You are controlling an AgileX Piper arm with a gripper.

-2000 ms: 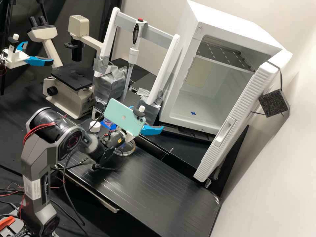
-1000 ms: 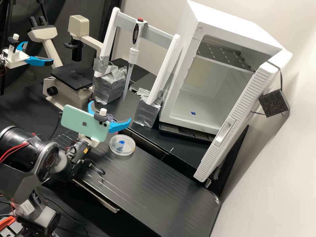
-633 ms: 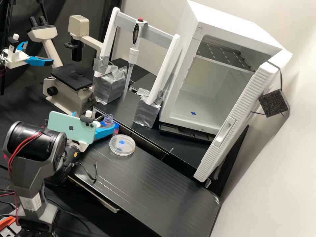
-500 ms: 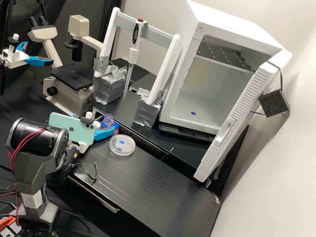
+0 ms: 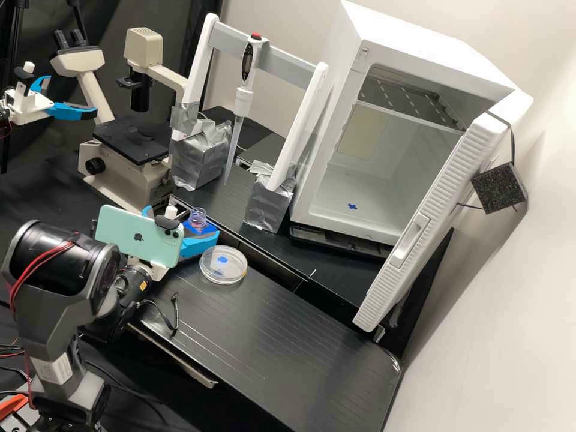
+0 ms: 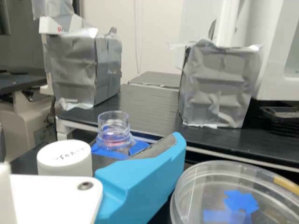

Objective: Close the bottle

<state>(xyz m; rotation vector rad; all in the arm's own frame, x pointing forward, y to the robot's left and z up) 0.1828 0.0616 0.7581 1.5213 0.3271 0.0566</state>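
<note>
Nearest, the ribbed black board [image 5: 276, 330] stretches between the arm and the open door [image 5: 432, 222] of the white cabinet, a dark loop of cable [image 5: 165, 318] lying over its near edge. The gripper [image 5: 182, 220] hangs by the board's corner, a mint phone [image 5: 138, 236] mounted on it. Its blue fingers [image 5: 201, 242] stand wide apart; the wrist view puts a white cap [image 6: 64, 158] upright alongside the one in front, and whether they touch I can't tell. A clear round dish [image 5: 223, 264] sits on the board just beside that finger, leaving a narrow space there. Just past the finger is the bottle [image 6: 113, 130], upright and uncapped, its clear neck rising from a blue holder [image 6: 100, 150], with something pink inside. Beyond a dark gap [image 5: 259, 254] along the board's far edge, two silver-taped blocks [image 5: 269, 205] flank the hanging pipette [image 5: 242, 99], with the microscope [image 5: 132, 141] to one side.
</note>
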